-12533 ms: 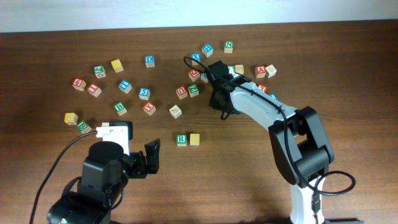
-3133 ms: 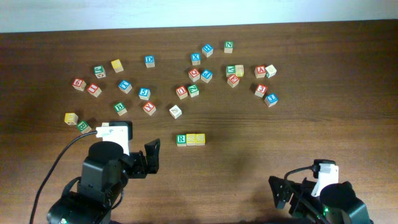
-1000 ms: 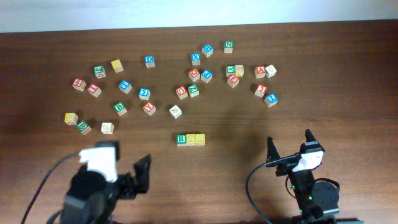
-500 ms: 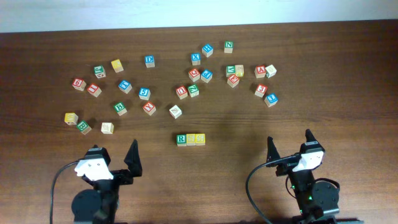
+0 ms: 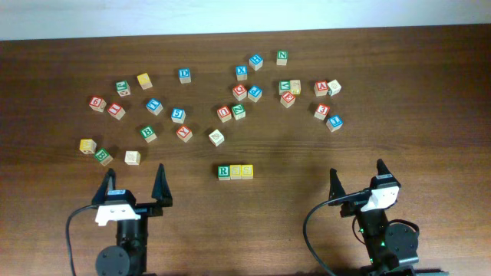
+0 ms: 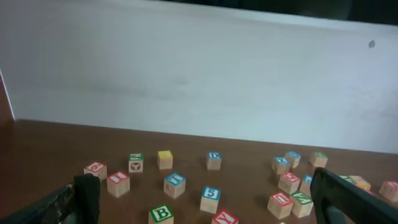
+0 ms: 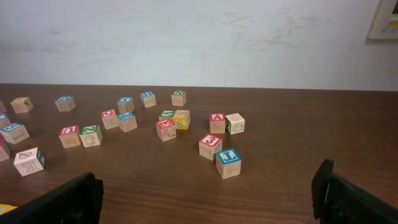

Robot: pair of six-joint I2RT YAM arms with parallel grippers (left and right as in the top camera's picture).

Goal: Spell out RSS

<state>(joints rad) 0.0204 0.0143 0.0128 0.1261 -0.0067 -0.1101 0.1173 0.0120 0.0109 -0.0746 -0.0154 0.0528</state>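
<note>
Three blocks stand side by side in a row at mid-table: a green R block [image 5: 223, 172], then two yellow blocks [image 5: 235, 171] [image 5: 247, 170] whose letters I cannot read. My left gripper [image 5: 135, 179] is near the front edge, left of the row and apart from it, open and empty. My right gripper [image 5: 357, 178] is at the front right, also open and empty. In the left wrist view its dark fingers [image 6: 86, 194] frame the bottom corners. The right wrist view shows its fingers [image 7: 328, 186] the same way. Only the right wrist view shows a bit of the row.
Several loose letter blocks lie scattered across the far half of the table, among them a blue 5 [image 5: 178, 115] [image 6: 210, 198], a green B [image 5: 148, 133] [image 6: 161, 214] and a blue I [image 5: 334, 123] [image 7: 228, 163]. A white wall [image 7: 199, 37] rises behind the table.
The left arm has shifted a little to the left and turned, so its open fingers now point toward the far side. The right arm has risen and moved back, and the row has gained a third block.
</note>
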